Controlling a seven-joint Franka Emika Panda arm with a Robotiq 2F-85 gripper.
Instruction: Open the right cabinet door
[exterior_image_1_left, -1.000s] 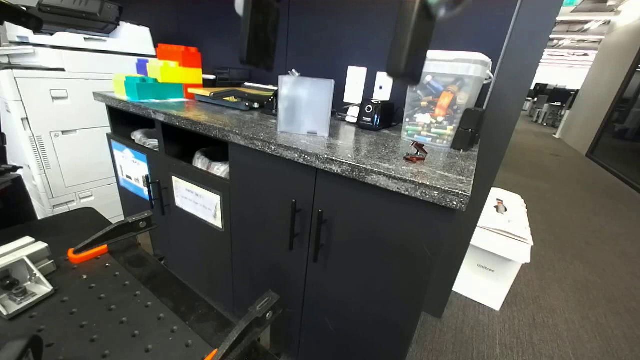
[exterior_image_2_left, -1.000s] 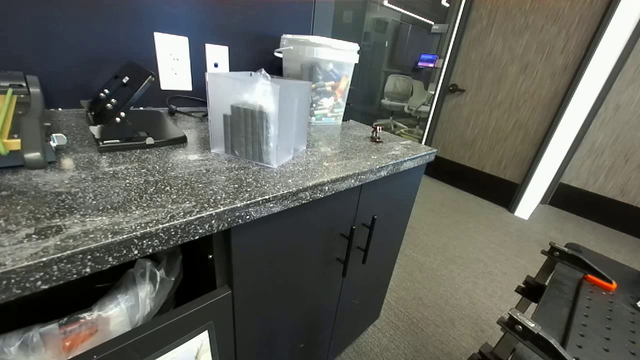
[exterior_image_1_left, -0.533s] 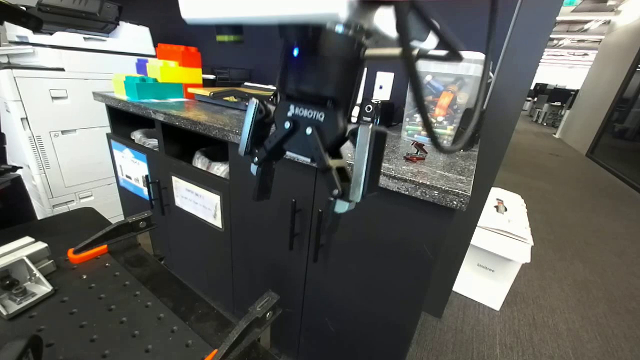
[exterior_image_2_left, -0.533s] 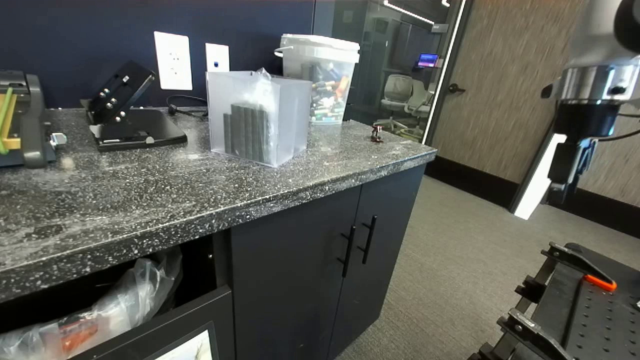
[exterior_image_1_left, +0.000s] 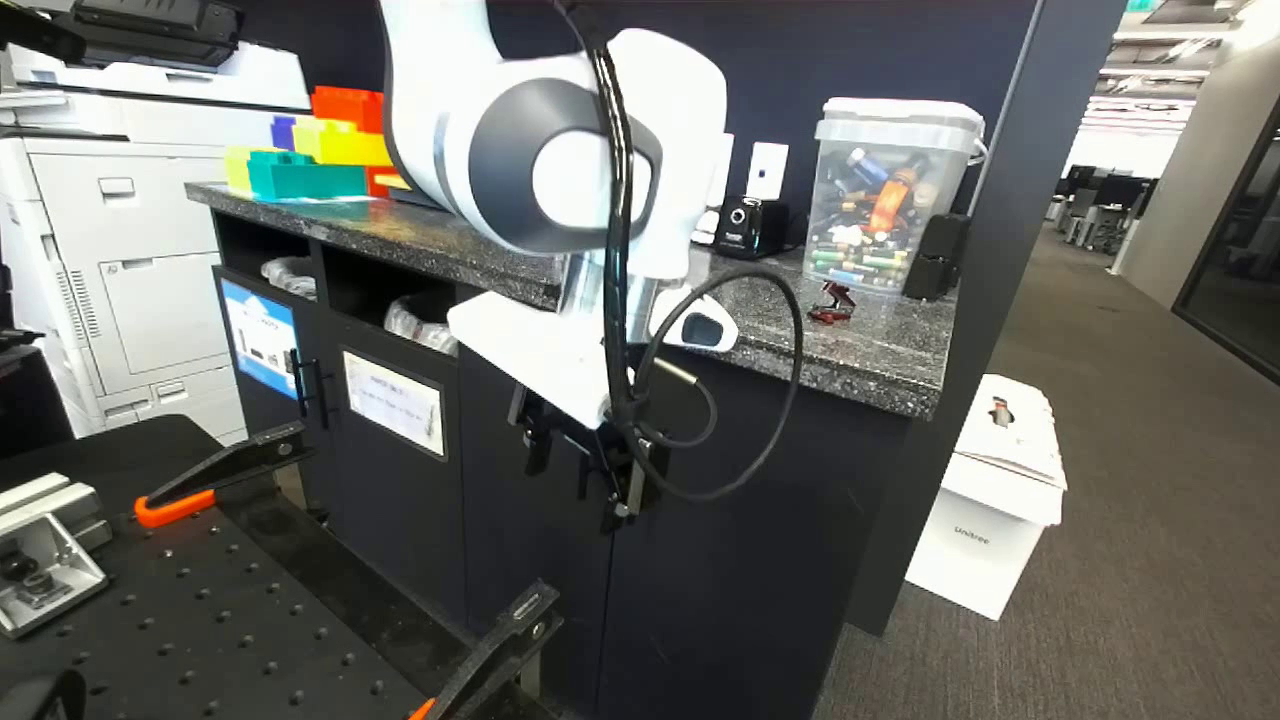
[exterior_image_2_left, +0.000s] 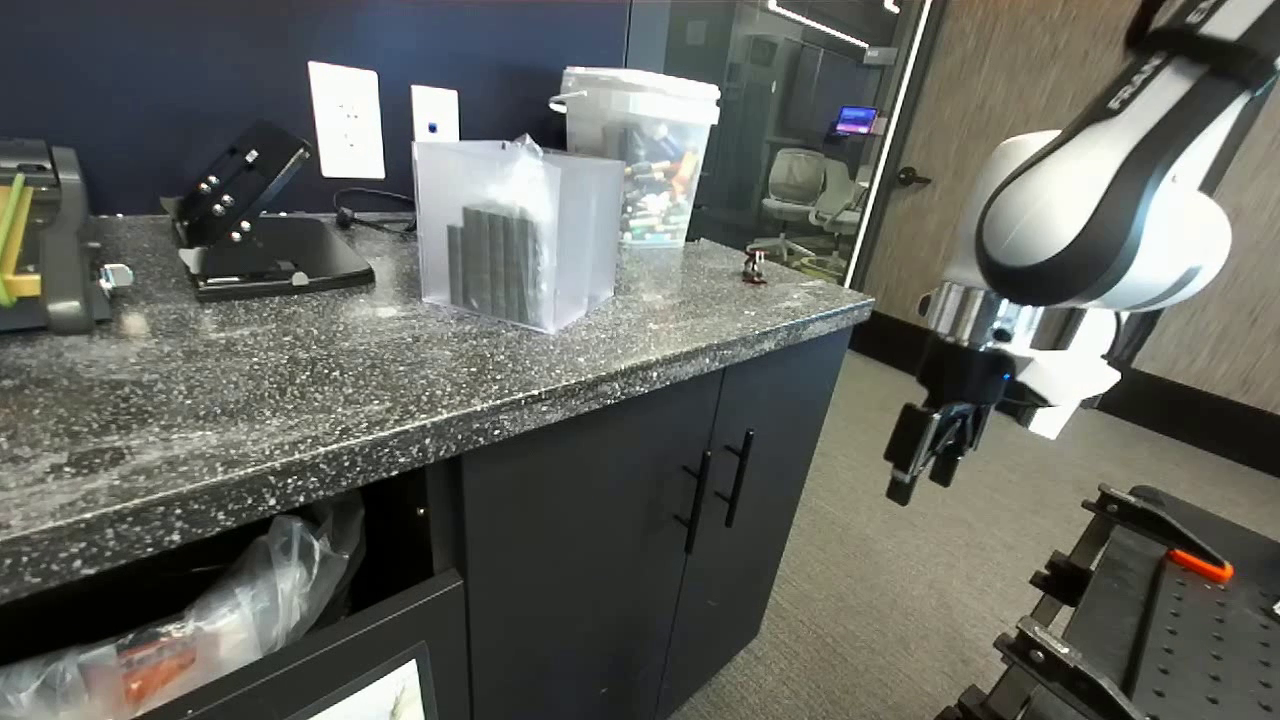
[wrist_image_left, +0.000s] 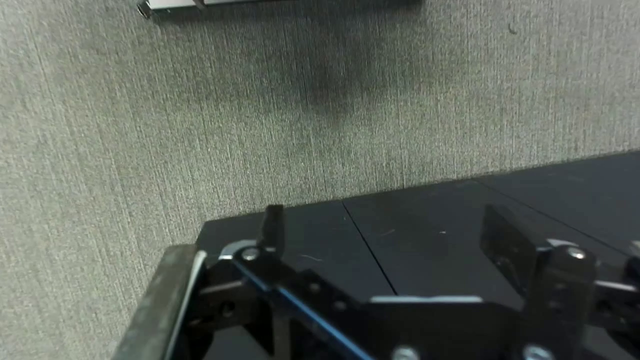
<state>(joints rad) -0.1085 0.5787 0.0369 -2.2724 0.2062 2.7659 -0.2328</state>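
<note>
The right cabinet door is a dark flat panel, shown in both exterior views (exterior_image_1_left: 740, 580) (exterior_image_2_left: 775, 500), and it is closed. Its black bar handle (exterior_image_2_left: 738, 480) is upright near the seam; my gripper and cable hide it in an exterior view. The twin door (exterior_image_2_left: 575, 540) is closed beside it. My gripper (exterior_image_1_left: 577, 490) (exterior_image_2_left: 922, 482) is open and empty, pointing down, in front of the doors and apart from them. In the wrist view, the spread fingers (wrist_image_left: 387, 230) frame the door seam; the right door (wrist_image_left: 325, 240) lies left of that seam, and no handle shows.
A speckled countertop (exterior_image_2_left: 400, 390) overhangs the doors, with a clear bin (exterior_image_2_left: 520, 240) and a battery bucket (exterior_image_2_left: 645, 180) on it. A black perforated cart (exterior_image_1_left: 220, 620) with clamps (exterior_image_1_left: 505, 640) stands in front. A white box (exterior_image_1_left: 985, 530) stands on the floor beyond.
The arm has come into view from above. The gripper has moved down to about handle height and, in an exterior view, left toward the cabinet. Its fingers stay open, and the doors have not moved.
</note>
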